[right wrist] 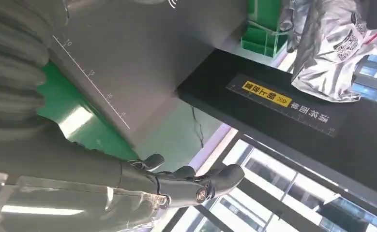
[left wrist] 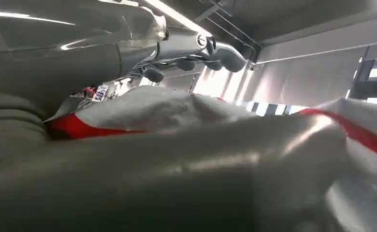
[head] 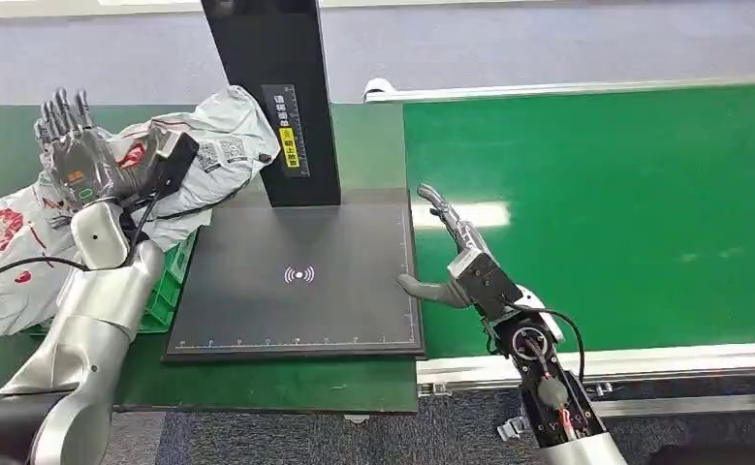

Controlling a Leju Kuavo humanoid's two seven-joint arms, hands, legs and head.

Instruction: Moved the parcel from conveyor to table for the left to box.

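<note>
- Your left hand (head: 75, 147) is raised over the parcels at the left of the table (head: 368, 136), fingers straight up and spread, holding nothing
- In the left wrist view the same hand (left wrist: 186, 53) has its fingers stretched out and apart above a grey parcel (left wrist: 152, 108) with a red stripe; you can't tell from there whether the palm touches it
- Parcels: a heap of grey poly bags (head: 213, 136) with red markings and QR labels lies at the table's left, just beside the black post (head: 274, 97); more bags (head: 5, 242) spill toward the left edge
- The bags sit over a green crate (head: 165, 291), only a corner of it visible under your left arm
- Your right hand (head: 448, 254) hangs at the seam between pad (head: 300, 276) and belt (head: 625, 213), fingers extended and apart, thumb pointing at the pad, nothing in it
- Right wrist view agrees: right hand (right wrist: 186, 181) has fingers loosely out and bare, with pad (right wrist: 143, 58), post (right wrist: 293, 111) and a crumpled bag (right wrist: 331, 43) beyond
- The black scale pad lies flat mid-table at the foot of the post, a white wireless mark at its centre
- The green belt runs along the right, glare patches on it
</note>
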